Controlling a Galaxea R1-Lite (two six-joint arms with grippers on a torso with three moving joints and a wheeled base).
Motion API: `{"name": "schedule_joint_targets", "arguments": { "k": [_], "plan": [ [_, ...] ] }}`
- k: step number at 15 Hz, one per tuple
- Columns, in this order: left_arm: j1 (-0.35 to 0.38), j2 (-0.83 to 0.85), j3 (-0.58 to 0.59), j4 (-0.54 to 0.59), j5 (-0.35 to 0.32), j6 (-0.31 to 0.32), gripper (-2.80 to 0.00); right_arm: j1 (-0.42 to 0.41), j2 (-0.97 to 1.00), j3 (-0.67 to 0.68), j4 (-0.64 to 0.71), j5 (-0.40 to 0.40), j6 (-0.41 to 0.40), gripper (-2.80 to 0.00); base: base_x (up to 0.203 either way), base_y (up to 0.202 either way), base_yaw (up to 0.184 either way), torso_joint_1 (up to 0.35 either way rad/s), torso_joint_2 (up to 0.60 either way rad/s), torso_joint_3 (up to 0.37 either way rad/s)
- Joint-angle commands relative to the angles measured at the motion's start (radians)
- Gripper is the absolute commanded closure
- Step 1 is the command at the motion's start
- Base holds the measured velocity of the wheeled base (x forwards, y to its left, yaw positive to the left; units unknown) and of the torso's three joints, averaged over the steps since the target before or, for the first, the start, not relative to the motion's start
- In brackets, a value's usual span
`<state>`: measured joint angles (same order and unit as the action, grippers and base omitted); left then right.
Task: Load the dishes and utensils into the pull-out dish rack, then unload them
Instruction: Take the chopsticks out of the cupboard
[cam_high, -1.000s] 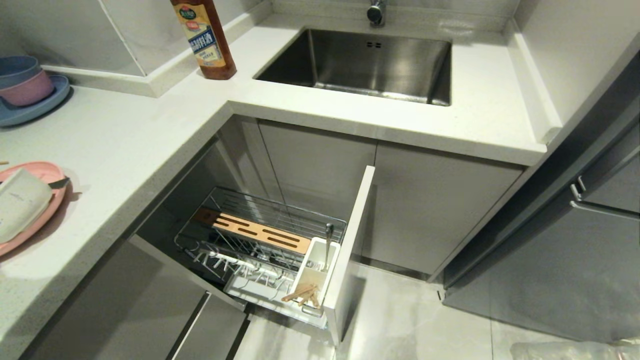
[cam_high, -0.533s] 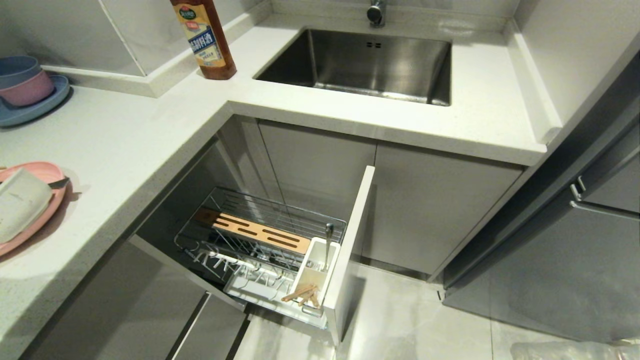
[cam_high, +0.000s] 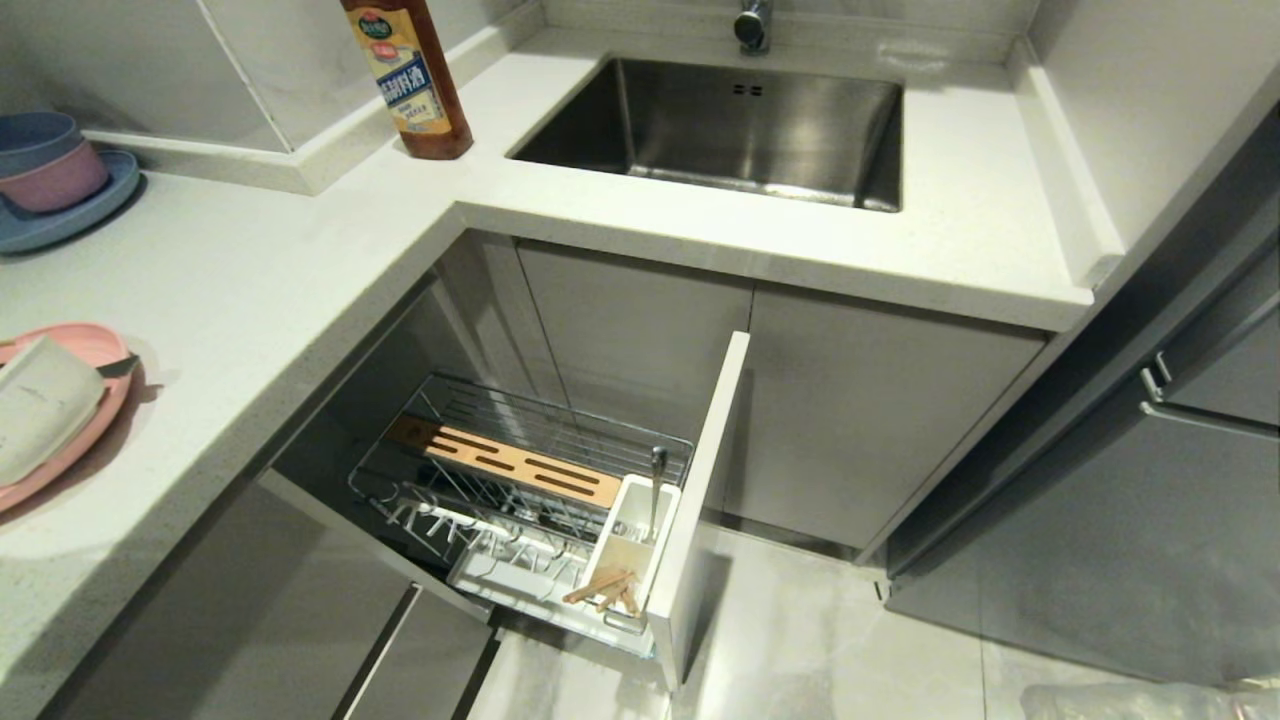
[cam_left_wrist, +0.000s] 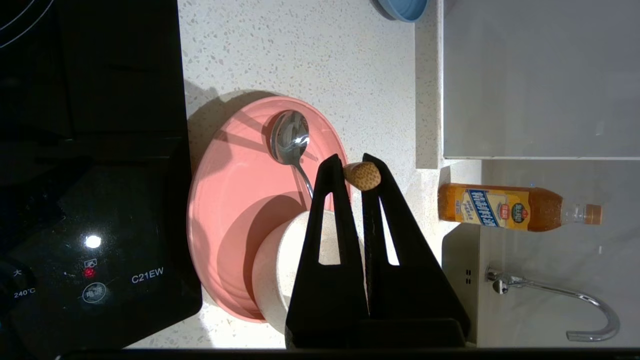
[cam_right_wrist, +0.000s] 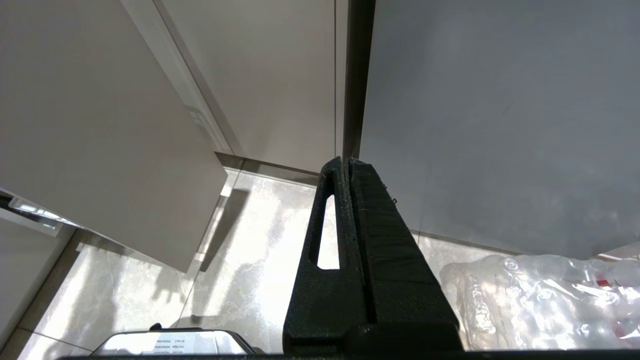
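Observation:
In the left wrist view my left gripper (cam_left_wrist: 352, 160) is shut on the end of a light-wood chopstick (cam_left_wrist: 364, 176). It hangs over the pink oval plate (cam_left_wrist: 235, 200). On the plate lies a metal spoon (cam_left_wrist: 290, 140), and the cream bowl (cam_left_wrist: 280, 270) sits under the fingers. The head view shows the plate (cam_high: 70, 440) and bowl (cam_high: 35, 405) at the counter's left edge. The pull-out dish rack (cam_high: 560, 415) stands open below. Its white cup (cam_high: 640, 525) holds a spoon (cam_high: 657, 475) and wooden chopsticks (cam_high: 605, 588). My right gripper (cam_right_wrist: 347, 162) is parked shut above the floor.
A sauce bottle (cam_high: 410, 75) stands by the sink (cam_high: 730, 125). A blue plate with small bowls (cam_high: 55, 185) sits at the far left. A black induction cooktop (cam_left_wrist: 90, 175) borders the pink plate. A plastic bag (cam_high: 1150, 700) lies on the floor.

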<state>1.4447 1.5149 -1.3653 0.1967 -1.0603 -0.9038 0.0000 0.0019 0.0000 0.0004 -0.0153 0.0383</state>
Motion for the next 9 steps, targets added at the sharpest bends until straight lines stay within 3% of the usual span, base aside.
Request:
{"name": "schedule_joint_targets", "arguments": {
  "k": [1, 2, 9],
  "plan": [
    [0.0, -0.001, 0.005, 0.0, -0.005, -0.005, 0.0, 0.0, 0.0, 0.003, 0.001, -0.001, 0.0, 0.0, 0.0, 0.0, 0.0, 0.0, 0.0, 0.0],
    [0.0, -0.002, 0.012, -0.001, -0.004, 0.01, -2.8, 0.0, 0.0, 0.003, 0.001, -0.001, 0.0, 0.0, 0.0, 0.0, 0.0, 0.0, 0.0, 0.0],
    [0.0, -0.001, 0.012, 0.003, 0.0, 0.029, -2.8, 0.0, 0.0, 0.002, 0.0, 0.0, 0.0, 0.0, 0.0, 0.0, 0.0, 0.0, 0.0, 0.0]
  ]
}}
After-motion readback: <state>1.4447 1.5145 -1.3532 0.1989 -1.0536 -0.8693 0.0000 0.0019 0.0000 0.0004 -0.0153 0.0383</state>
